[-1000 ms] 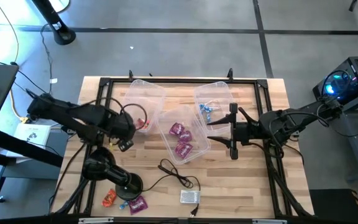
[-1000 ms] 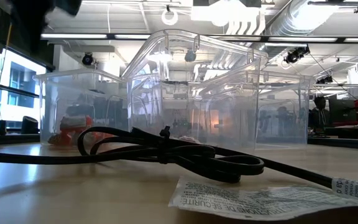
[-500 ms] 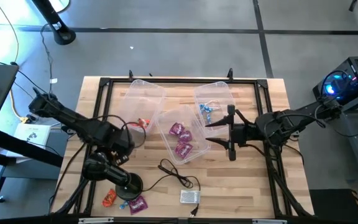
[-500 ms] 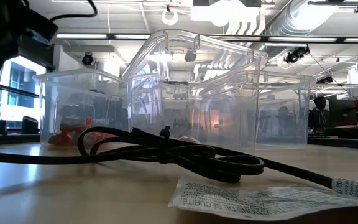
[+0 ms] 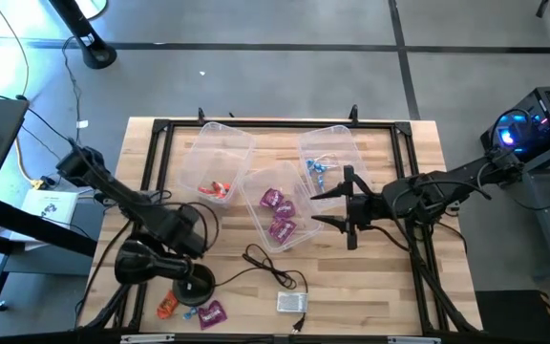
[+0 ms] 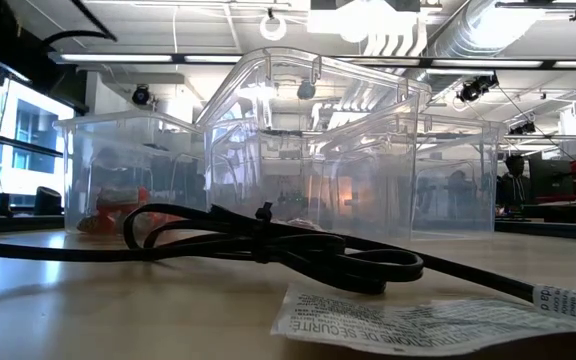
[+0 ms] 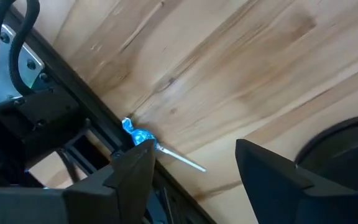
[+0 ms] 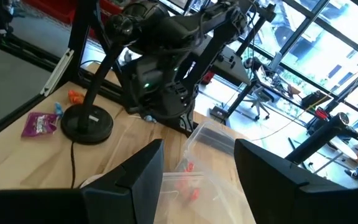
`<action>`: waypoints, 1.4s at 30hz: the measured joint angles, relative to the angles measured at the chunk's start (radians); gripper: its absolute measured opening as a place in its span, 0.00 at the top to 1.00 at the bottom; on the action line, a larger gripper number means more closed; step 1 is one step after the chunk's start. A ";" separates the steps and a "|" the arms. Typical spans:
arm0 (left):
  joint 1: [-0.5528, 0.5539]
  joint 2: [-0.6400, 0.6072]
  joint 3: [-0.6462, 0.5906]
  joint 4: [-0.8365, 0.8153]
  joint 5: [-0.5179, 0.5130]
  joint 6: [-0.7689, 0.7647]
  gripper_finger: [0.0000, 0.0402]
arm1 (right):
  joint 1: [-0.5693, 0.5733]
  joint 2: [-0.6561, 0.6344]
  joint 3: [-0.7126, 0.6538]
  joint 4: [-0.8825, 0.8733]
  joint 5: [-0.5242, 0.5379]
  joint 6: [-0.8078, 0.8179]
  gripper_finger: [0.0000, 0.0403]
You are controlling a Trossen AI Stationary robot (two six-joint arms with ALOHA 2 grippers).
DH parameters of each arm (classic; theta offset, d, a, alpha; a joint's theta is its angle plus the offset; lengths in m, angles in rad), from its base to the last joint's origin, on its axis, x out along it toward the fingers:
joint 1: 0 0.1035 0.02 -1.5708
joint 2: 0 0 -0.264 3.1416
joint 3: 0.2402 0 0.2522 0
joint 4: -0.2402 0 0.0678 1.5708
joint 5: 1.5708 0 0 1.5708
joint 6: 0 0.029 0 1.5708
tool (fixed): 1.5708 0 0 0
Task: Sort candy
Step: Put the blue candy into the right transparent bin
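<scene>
Three loose candies lie near the table's near-left corner: orange [image 5: 167, 304], light blue [image 5: 191, 313] [image 7: 138, 135] and purple [image 5: 211, 312]. Sorted candy lies in clear bins: orange [image 5: 218, 188] in the left bin [image 5: 220, 153], purple [image 5: 277, 215] in the middle bin [image 5: 299, 234], blue [image 5: 315, 169] in the right bin [image 5: 330, 141]. My left gripper [image 5: 185, 244] [image 7: 194, 168] is open and empty, hanging over the near-left boards and looking toward the blue candy. My right gripper [image 5: 330, 208] [image 8: 197, 174] is open and empty, level beside the middle bin's right wall.
A black round stand base [image 5: 195, 282] [image 7: 347, 155] stands between my left gripper and the loose candies. A white paper label [image 5: 292, 302] with a coiled black cable [image 5: 267, 268] [image 6: 268, 240] lies near the near edge. A black frame [image 5: 151, 143] rims the table.
My left gripper has drawn back from over the left bin toward the table's near-left corner and come lower. The orange candy stays in the left bin. My right gripper has crept a little toward the middle bin, still open.
</scene>
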 joint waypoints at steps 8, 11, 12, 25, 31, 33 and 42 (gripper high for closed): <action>-0.030 0.128 0.000 -0.002 0.023 0.000 0.47 | 0.000 0.000 0.000 0.000 0.000 0.018 0.52; -0.042 0.174 -0.001 0.000 0.060 0.025 0.47 | 0.000 0.000 0.000 -0.001 0.000 0.024 0.52; -0.048 0.185 -0.006 0.006 0.062 0.035 0.47 | 0.000 0.000 0.000 -0.001 0.000 0.024 0.52; -0.104 0.069 -0.255 0.213 0.225 -0.038 0.54 | 0.000 -0.001 0.000 -0.012 0.000 0.033 0.52; -0.104 0.004 -0.313 0.317 0.214 -0.117 0.58 | 0.000 -0.001 0.000 -0.017 0.000 0.050 0.52; -0.104 -0.005 -0.349 0.370 0.224 -0.132 0.58 | 0.000 -0.001 0.000 -0.029 0.000 0.064 0.52; -0.117 -0.024 -0.385 0.407 0.218 -0.271 0.58 | 0.000 -0.001 0.000 -0.070 0.000 0.092 0.52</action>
